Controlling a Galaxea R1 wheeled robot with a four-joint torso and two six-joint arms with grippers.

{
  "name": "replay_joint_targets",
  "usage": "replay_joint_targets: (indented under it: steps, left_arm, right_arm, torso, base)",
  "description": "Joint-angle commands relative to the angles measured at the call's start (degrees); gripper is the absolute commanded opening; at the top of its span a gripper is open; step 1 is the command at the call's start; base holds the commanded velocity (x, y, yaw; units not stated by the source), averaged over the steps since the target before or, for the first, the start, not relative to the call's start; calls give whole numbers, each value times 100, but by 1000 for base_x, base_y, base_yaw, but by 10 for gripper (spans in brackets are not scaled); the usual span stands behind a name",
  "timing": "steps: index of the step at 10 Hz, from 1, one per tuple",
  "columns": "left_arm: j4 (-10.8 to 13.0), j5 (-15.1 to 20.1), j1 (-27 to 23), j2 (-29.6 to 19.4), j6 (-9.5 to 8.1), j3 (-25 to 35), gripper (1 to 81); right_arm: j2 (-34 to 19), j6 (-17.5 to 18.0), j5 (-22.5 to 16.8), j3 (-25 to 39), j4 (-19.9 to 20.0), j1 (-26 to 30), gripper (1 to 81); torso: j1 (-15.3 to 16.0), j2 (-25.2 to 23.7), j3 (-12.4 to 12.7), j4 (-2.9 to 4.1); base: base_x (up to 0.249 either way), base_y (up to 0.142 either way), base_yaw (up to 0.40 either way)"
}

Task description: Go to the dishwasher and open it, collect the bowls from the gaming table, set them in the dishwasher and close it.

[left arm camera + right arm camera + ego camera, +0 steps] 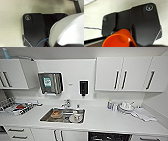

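Facing the white kitchen tabletop (107, 119), the robot carries a pale round bowl (70, 31) near the left gripper and an orange round bowl (119, 38) near the right (grips I cannot tell). The dishwasher's dark open interior (110, 137) shows under the tabletop's front edge, so loading and closing seem left.

An office kitchenette: white wall cabinets (123, 73), a worktop (105, 120) with steel sink (63, 116), and a dish rack (15, 107).

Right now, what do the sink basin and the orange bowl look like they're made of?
The sink basin looks like stainless steel: grey, with a dull metallic sheen. The orange bowl is probably plastic: one even bright colour, smooth and slightly glossy, though glazed ceramic cannot be ruled out.
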Motion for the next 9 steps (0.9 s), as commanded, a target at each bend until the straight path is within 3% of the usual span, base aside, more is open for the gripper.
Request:
replay_joint_targets:
  steps: [1,4,9]
  left_arm:
    - [-1,84,-289,-130,-17,19,10]
    - [-1,84,-289,-139,-8,19,10]
    - [-1,-65,-272,-147,-43,19,10]
  right_arm:
    - [-6,-3,-172,0,-39,263,10]
    - [-6,-3,-172,0,-39,263,10]
    - [-23,6,-146,-17,-21,254,10]
  torso:
    - [0,0,0,0]
    - [-1,-2,0,0]
    - [2,0,-2,0]
  base:
    - [115,-84,0]
    - [114,-74,0]
    - [38,0,0]
